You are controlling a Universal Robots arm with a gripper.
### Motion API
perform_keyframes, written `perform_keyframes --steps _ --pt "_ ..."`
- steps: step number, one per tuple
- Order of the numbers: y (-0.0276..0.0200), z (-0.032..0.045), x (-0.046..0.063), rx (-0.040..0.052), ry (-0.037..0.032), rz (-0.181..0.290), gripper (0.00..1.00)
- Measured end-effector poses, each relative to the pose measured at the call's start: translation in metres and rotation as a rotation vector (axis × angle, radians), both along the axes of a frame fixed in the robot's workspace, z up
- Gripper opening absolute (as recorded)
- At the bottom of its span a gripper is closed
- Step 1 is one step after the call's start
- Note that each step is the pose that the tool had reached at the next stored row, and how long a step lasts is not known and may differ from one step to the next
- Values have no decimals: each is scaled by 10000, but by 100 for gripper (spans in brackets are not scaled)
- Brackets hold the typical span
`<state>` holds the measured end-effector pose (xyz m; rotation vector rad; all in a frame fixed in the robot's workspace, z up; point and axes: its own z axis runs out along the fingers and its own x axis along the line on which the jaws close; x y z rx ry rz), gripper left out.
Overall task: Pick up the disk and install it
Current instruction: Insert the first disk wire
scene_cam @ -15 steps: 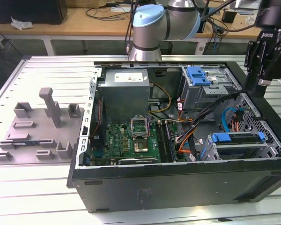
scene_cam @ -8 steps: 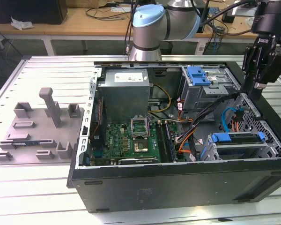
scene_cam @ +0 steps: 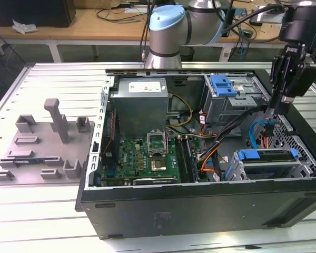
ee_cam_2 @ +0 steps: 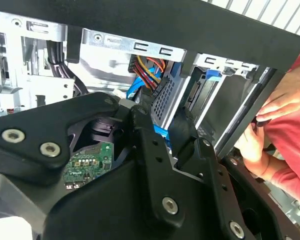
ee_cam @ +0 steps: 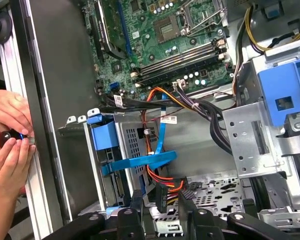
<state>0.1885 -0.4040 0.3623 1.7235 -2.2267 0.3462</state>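
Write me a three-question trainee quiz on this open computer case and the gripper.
1. True or false: the gripper holds the disk.
2. The flat cable under the gripper is: A red, B blue, C green.
3. Fill in: a person's ____ show beside the case in both wrist views.
Key: 1 false, the disk sits inside the case; 2 B; 3 hands.

The motherboard (scene_cam: pixel 147 155) is green, the case (scene_cam: pixel 200 205) black.
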Motion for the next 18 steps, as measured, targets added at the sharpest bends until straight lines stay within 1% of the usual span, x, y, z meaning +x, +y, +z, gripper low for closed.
perform_keyframes --steps 6,8,9,11,12,13,14,16,17,18 --pt "-2 -33 0 -8 7 -58 41" --pt "-2 -45 9 -83 40 -160 41" --pt "0 -51 22 -158 72 -200 41" --pt "5 -60 42 -258 116 -226 41" --pt "10 -66 59 -358 158 -239 41" --pt "14 -70 74 -488 215 -249 41" --pt "17 -73 81 -560 247 -257 41" --pt "26 -88 87 -673 309 -283 41" --pt "39 -100 87 -733 354 -298 41" --pt "59 -117 88 -765 388 -308 41"
